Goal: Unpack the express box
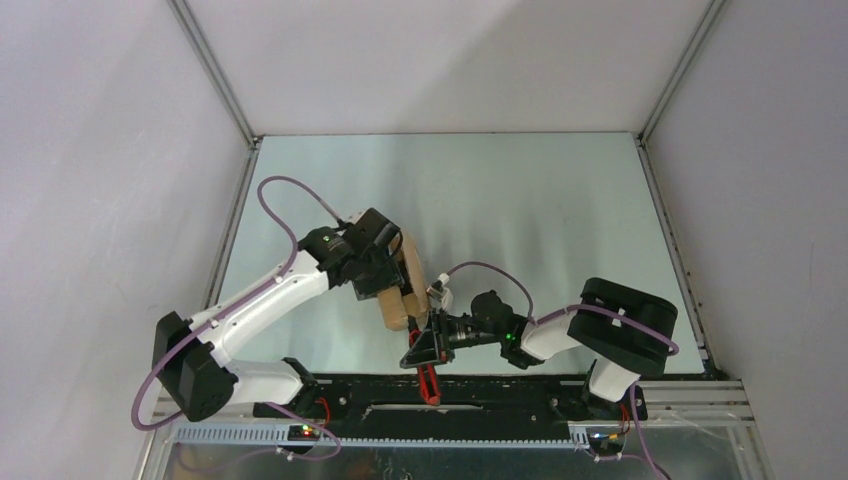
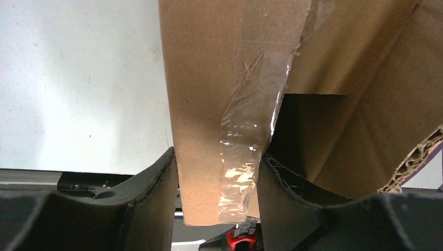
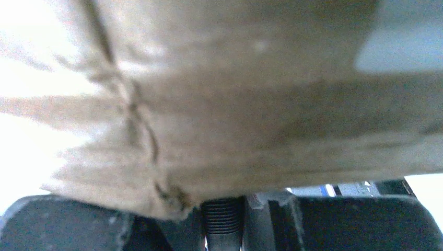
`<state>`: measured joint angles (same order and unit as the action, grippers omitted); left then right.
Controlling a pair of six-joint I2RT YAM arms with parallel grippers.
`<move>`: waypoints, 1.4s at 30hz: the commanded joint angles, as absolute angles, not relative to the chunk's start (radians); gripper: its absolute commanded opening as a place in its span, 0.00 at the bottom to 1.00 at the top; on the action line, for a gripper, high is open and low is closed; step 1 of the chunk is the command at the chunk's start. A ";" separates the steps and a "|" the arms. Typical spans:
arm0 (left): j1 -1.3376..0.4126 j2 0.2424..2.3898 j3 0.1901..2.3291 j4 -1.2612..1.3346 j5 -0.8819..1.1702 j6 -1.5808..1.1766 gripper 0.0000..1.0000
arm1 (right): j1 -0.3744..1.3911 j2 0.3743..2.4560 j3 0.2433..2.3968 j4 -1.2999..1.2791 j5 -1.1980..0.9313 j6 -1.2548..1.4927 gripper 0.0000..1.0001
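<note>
Express box (image 1: 398,292) is being held at the bench's (image 1: 520,200) near side — left gripper (image 2: 217,180) pinching its taped flap (image 2: 203,104), right gripper (image 1: 421,346) clamping the utility knife (image 1: 429,383) just beside it — and a slipping flap could be sending the knife astray.

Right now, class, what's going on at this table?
The left gripper is clamped on a taped flap of the express box. The right gripper, shut on a red-handled utility knife, is close against the box's near side. The tape looks split and the box partly open.
</note>
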<state>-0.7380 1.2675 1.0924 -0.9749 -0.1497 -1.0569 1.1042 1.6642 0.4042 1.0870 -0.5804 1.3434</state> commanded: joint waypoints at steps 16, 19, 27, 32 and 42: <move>-0.670 1.230 1.053 -0.840 -0.038 -1.183 0.00 | 1.169 1.695 0.470 1.157 -0.584 1.346 0.00; -0.675 1.220 1.047 -0.837 -0.035 -1.195 0.00 | 1.166 1.701 0.469 1.162 -0.587 1.352 0.00; -0.760 1.216 1.045 -0.814 -0.014 -1.289 0.00 | 1.145 1.713 0.481 1.157 -0.593 1.363 0.00; -0.758 1.207 1.041 -0.828 -0.039 -1.321 0.00 | 1.145 1.703 0.477 1.134 -0.566 1.350 0.00; -0.594 1.184 0.966 -0.832 -0.046 -1.304 0.00 | 1.164 1.687 0.455 1.160 -0.599 1.343 0.00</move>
<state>-0.6235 1.2163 0.9760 -0.9585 -0.0750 -1.2430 1.1336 1.7107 0.4328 1.1084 -0.5362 1.3510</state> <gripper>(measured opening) 0.534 0.247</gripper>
